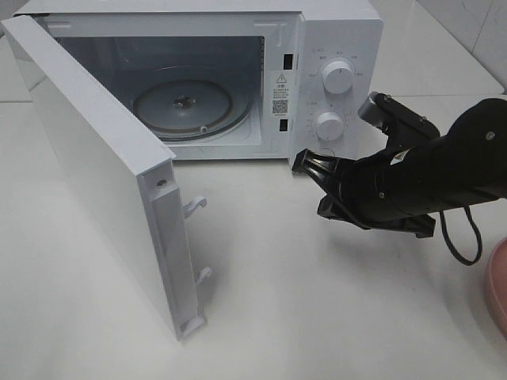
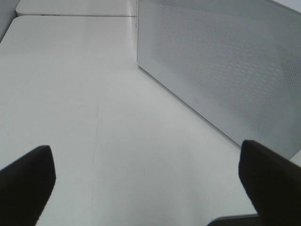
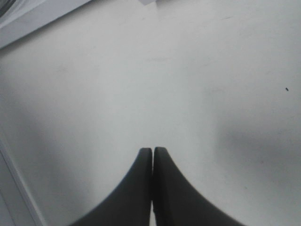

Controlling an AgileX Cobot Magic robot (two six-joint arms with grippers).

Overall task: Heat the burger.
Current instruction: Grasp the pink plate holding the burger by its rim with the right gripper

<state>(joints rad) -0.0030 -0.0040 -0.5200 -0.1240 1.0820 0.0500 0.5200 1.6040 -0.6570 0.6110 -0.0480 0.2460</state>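
The burger is showing in none of the views, so its look and place cannot be told. The microwave [image 1: 341, 47] is standing with its door [image 1: 87, 158] hanging wide open to the left, exposing the glass turntable [image 1: 182, 103]. The right gripper [image 3: 153, 157] is hovering over the white table [image 1: 317, 309] before the control knobs [image 1: 337, 77], fingers pressing together on nothing. The left gripper [image 2: 148, 183] is holding its fingers spread wide over open tabletop. A pink plate [image 1: 499, 289] is peeking in at the right edge
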